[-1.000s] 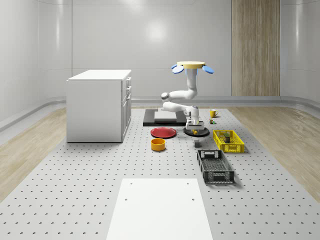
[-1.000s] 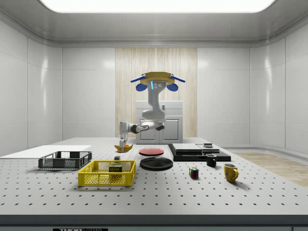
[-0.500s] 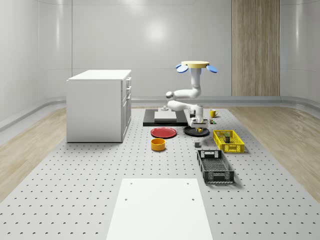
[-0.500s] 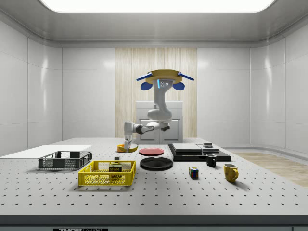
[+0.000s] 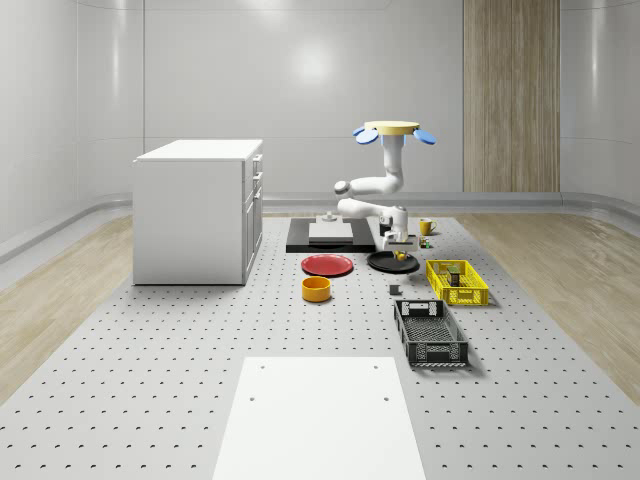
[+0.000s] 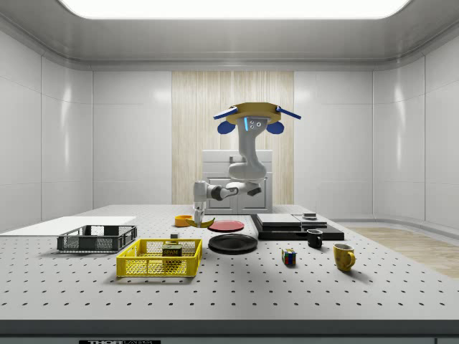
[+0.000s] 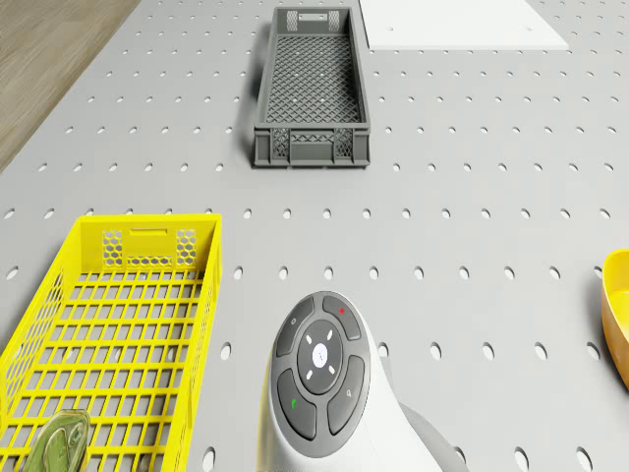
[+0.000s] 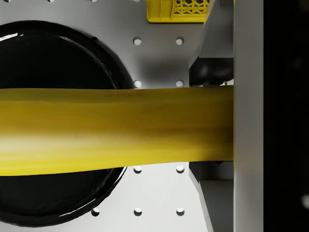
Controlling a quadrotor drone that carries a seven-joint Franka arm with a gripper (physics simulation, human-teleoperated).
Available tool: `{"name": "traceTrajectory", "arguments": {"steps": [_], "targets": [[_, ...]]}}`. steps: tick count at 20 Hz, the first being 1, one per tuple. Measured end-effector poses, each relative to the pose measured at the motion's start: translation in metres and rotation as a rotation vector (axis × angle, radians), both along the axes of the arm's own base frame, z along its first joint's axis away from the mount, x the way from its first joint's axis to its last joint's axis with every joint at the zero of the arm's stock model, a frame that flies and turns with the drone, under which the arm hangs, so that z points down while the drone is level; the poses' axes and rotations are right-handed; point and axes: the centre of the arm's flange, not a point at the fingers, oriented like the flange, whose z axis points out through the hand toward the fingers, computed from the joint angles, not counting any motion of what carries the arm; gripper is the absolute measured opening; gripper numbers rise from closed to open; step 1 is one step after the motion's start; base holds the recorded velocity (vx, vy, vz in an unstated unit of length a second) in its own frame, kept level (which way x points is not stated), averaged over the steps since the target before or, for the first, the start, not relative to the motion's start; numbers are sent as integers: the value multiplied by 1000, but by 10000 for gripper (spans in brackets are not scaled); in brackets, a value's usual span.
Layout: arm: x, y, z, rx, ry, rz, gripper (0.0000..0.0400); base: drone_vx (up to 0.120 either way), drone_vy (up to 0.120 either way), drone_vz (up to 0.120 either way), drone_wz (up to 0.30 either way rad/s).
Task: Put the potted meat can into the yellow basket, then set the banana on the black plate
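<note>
Drone: the drone (image 5: 393,131) hovers in the air above the far part of the perforated table (image 5: 150,350), over the black plate's area, with the arm (image 6: 244,172) hanging down from it.
Gripper: the gripper (image 6: 198,221) points down, clamped on the banana; in the wrist view the fingers (image 8: 212,72) press against the fruit on either side.
Banana: the banana (image 8: 111,128) lies crosswise between the fingers, held off the table; in the side view it (image 6: 206,223) hangs at the fingertips, clear of the surface.
Black plate: the black plate (image 8: 53,58) lies right below the held banana in the wrist view; in the side view the plate (image 6: 233,244) sits lower and nearer the camera than the gripper.
Yellow basket: the yellow basket (image 5: 457,283) stands near the plate, toward the whole-scene view's right.
Potted meat can: the potted meat can (image 6: 171,251) stands inside the yellow basket.
Nearby: a red plate (image 5: 327,265) and an orange bowl (image 5: 316,289) lie to the whole-scene view's left of the black plate; a grey crate (image 7: 311,84) lies beyond the basket in the drone view.
</note>
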Motion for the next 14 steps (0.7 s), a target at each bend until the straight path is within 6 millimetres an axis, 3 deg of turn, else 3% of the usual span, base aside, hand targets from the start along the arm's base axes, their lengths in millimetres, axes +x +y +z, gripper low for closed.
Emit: {"name": "traceTrajectory", "arguments": {"steps": [2,10,14], "targets": [[0,0,0,0,0,0,189,-120,0,0,0],[0,0,0,0,0,0,189,-120,0,-120,0],[0,0,0,0,0,0,189,-120,0,0,0]]}}
